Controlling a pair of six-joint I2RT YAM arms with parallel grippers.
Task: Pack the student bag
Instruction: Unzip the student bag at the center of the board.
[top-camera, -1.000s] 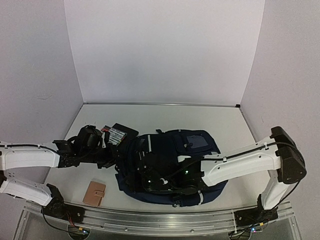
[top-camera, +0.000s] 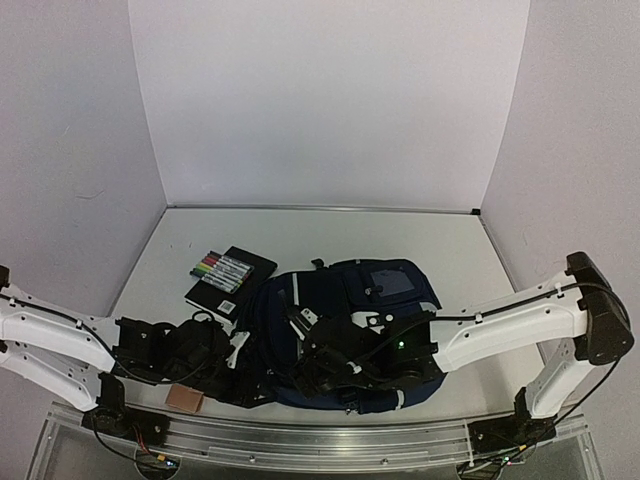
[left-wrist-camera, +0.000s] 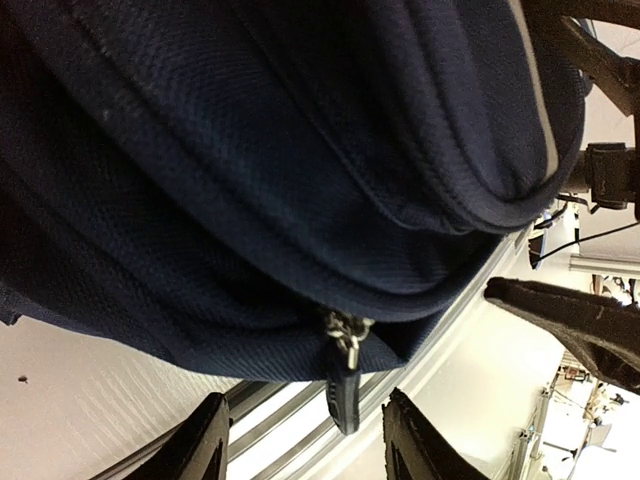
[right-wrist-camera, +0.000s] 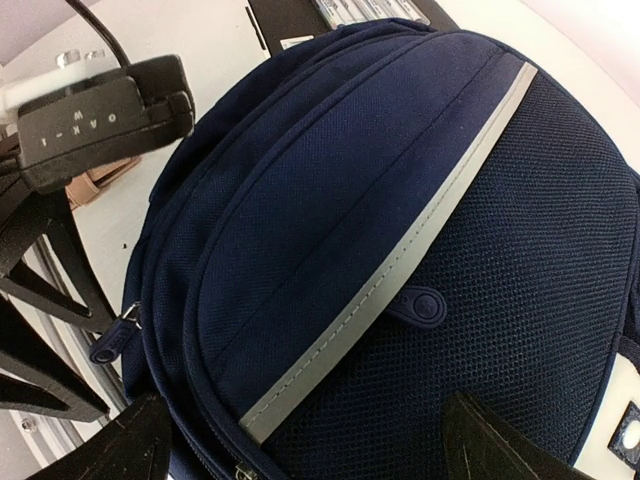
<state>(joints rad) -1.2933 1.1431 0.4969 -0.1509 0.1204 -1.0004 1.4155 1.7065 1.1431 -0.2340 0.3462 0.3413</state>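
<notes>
**Student bag flat on worktop, both hands at its near end**

- **Item:** student bag (top-camera: 395, 290), dark navy, lying flat mid-worktop (top-camera: 400, 240), close to the near edge.
- **Left hand** (left-wrist-camera: 305, 450): fingers spread, nothing held. The zip pull (left-wrist-camera: 343, 385) hangs between them ungripped, likely lined up for a pinch to open the compartment.
- **Right hand** (right-wrist-camera: 310, 455): spread wide over the bag's rounded front by the grey stripe (right-wrist-camera: 400, 280), holding nothing. It is probably placed to steady the fabric.
- **Unpacked, behind-left of the bag:** black notebook (top-camera: 240, 285), marker set (top-camera: 222, 268).

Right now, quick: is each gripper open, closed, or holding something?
Left gripper: open, the zipper pull hangs in its gap, not pinched.
Right gripper: open over the backpack, holding nothing.
</notes>
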